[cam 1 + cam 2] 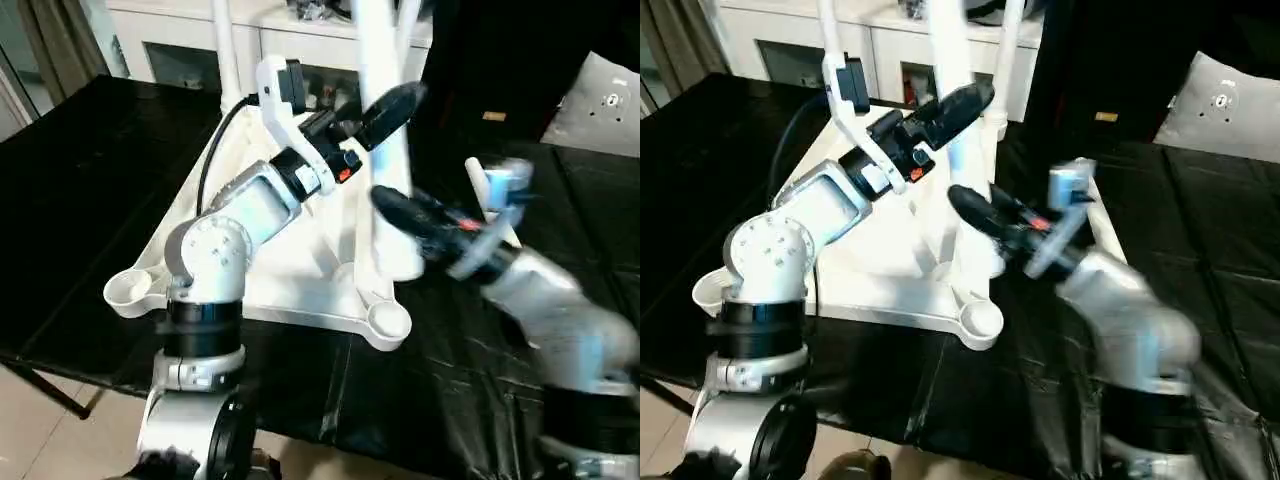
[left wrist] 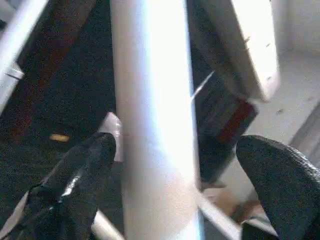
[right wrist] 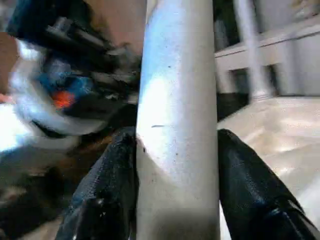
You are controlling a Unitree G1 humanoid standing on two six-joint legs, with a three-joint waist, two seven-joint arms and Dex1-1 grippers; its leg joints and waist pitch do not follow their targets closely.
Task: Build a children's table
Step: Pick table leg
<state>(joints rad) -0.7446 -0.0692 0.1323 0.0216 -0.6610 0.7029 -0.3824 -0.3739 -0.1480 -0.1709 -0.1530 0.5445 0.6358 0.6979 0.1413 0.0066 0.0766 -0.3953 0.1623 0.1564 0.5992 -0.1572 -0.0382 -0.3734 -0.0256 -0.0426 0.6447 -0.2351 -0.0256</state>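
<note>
Children's table (image 1: 300, 280) lies upside down on black tabletop (image 1: 80, 200), legs up. My right claw (image 3: 177, 165) is clamped on near leg (image 3: 177, 100); left claw (image 2: 175, 165) spread wide around it, higher.

My arms are silver-grey with rounded white joint housings and black bands. The left hand (image 1: 385, 125) carries black textured fingers (image 2: 280, 175), a white camera bracket, a black cable and an orange-red mark. My right hand (image 1: 400, 205) shows blue and red-orange marks.
</note>
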